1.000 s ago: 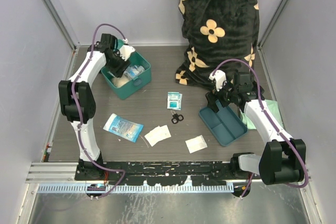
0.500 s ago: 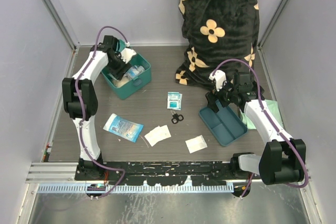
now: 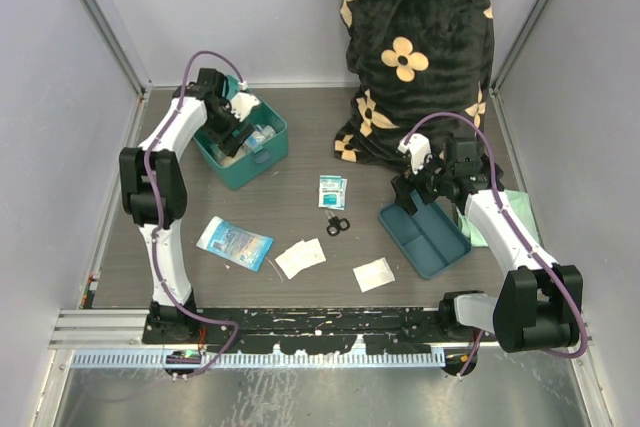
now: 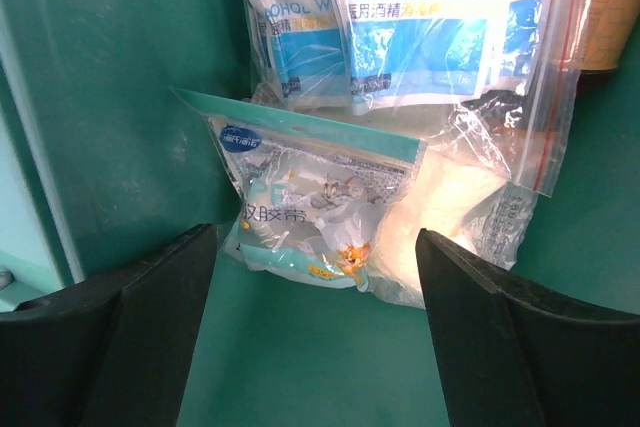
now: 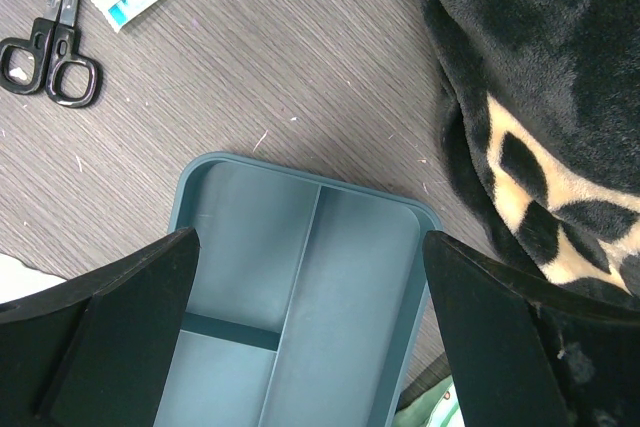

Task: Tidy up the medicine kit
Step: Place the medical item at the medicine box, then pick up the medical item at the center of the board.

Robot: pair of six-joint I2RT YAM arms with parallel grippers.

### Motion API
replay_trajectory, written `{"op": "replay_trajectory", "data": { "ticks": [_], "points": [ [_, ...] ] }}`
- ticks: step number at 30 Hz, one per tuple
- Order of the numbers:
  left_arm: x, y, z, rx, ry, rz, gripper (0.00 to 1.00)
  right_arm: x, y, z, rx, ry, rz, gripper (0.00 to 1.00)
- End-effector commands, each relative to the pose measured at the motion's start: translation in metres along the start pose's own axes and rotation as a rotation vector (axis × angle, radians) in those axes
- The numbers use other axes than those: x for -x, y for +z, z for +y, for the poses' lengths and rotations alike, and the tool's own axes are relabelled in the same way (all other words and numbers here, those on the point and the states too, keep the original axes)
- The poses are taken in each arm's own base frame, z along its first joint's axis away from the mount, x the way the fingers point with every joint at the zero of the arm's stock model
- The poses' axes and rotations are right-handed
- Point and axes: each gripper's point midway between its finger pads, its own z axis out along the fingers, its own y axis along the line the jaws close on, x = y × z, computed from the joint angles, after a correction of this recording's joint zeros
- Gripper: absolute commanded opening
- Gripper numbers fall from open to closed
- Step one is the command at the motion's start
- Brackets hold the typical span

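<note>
Left claw [image 4: 315,239] hangs wide and empty inside the kit [image 4: 110,87]. If it lifts carelessly, a finger could snag the loose packet [image 4: 320,197] and drag it out.

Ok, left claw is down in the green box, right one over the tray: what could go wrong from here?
1. The left claw stands open right over a loose packet in the box; lifting out could snag it or the zip bag behind.
2. The right claw hovers open above the tray, close to the black blanket; a swing that way could catch the fabric.
</note>
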Motion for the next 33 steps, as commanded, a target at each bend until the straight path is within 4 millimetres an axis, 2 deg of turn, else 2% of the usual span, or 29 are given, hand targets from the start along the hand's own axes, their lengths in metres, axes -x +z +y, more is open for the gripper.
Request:
{"op": "replay_trajectory", "data": {
  "ticks": [1,11,21,33],
  "points": [
    [0.031,-0.051,0.012,0.067,-0.013,-0.134,0.85,0.008,-0.001,-0.004,-0.004,-0.020,-0.024,1.00],
    [0.046,-0.090,0.011,0.113,-0.068,-0.231,1.00,0.009,-0.001,-0.003,-0.002,-0.022,-0.027,1.00],
    [0.060,-0.127,0.009,0.167,-0.136,-0.356,0.98,0.009,-0.001,-0.003,-0.001,-0.022,-0.029,1.00],
    [0.053,-0.154,-0.019,0.150,-0.215,-0.472,0.98,0.009,-0.001,-0.003,0.001,-0.019,-0.027,1.00]
  ]
}}
